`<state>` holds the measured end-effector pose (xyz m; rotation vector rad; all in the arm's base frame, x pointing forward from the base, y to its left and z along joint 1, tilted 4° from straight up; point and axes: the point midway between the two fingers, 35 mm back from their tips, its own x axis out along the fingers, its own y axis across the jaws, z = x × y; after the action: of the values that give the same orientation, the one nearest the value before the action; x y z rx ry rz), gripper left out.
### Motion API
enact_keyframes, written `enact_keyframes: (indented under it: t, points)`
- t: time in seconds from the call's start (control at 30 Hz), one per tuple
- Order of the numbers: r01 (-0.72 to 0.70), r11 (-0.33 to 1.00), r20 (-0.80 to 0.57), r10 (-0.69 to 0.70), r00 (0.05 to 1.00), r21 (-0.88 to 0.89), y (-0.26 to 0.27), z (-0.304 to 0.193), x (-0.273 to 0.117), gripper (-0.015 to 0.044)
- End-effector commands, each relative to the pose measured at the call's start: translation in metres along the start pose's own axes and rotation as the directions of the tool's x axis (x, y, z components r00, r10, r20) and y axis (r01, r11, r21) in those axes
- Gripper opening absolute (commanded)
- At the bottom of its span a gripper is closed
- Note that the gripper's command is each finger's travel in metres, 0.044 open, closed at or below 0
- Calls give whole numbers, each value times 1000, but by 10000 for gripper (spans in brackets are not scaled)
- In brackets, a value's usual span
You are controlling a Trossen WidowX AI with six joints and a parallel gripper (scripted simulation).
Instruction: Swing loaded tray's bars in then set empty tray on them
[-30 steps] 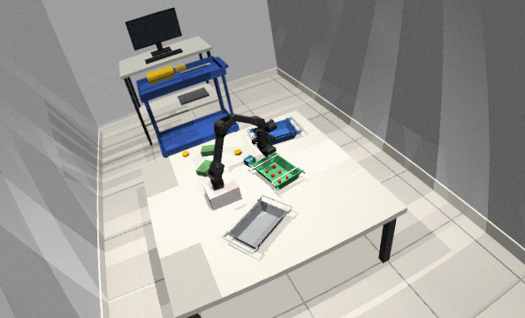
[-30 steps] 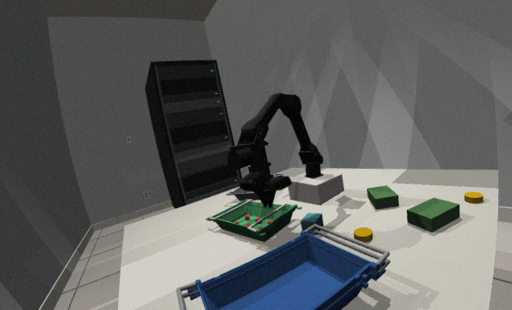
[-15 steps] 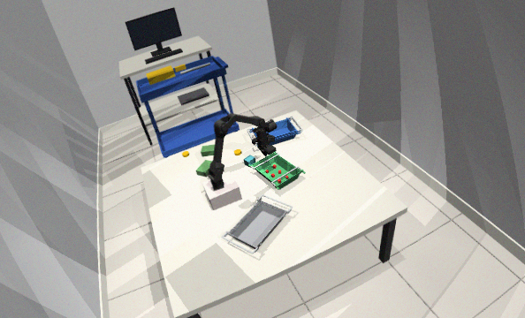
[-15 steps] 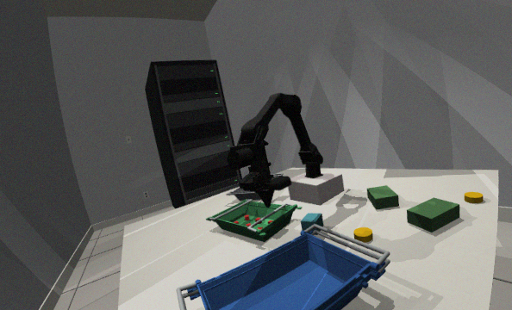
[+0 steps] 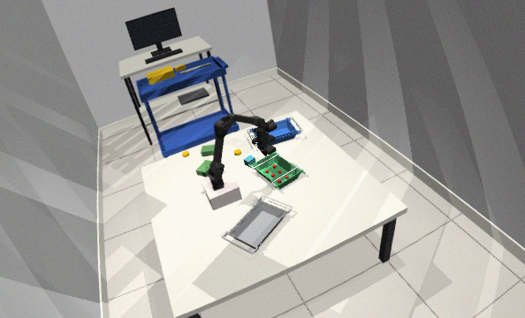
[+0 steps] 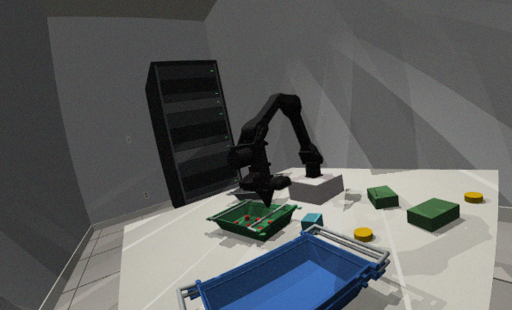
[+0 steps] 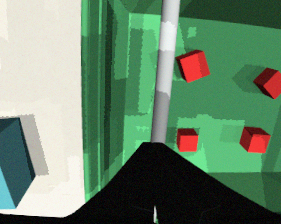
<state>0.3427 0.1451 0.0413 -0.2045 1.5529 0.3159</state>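
Note:
A green tray [image 5: 291, 162] [image 6: 239, 232] [image 7: 96, 100] stands level, with several red blocks [image 7: 193, 66] inside. One wire bar [image 5: 264, 161] [image 6: 269, 217] [image 7: 164, 65] lies across its top near the cyan block's end. The other bar [image 5: 285, 177] [image 6: 231, 209] lies across toward the opposite end. My gripper [image 5: 270, 153] [image 6: 268, 205] [image 7: 151, 152] points down over the nearer bar. Its fingertips meet with nothing seen between them; they hide the bar's lower part in the wrist view. An empty grey tray [image 5: 255, 223] and an empty blue tray [image 5: 286, 137] [image 6: 256, 267] have bars out over their ends.
A cyan block [image 5: 249, 160] [image 6: 312, 220] [image 7: 13, 170] stands close beside the green tray. Two green blocks [image 6: 383, 197] [image 6: 433, 214] and two yellow discs [image 6: 363, 234] [image 6: 473, 197] lie near the arm's base [image 5: 223, 196]. A blue cart [image 5: 183, 79] is beyond the table.

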Motion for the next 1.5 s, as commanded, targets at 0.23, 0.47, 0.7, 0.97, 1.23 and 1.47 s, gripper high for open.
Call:
enact_keyframes:
  t: [0.23,0.47,0.7,0.97,1.23,1.47]
  points:
    - [0,1000,0,0,1000,0,0,0,0,0]
    - [0,1000,0,0,1000,0,0,0,0,0]
    - [0,1000,0,0,1000,0,0,0,0,0]
    - [0,1000,0,0,1000,0,0,0,0,0]
    - [0,1000,0,0,1000,0,0,0,0,79]
    - [0,1000,0,0,1000,0,0,5,-21,262]
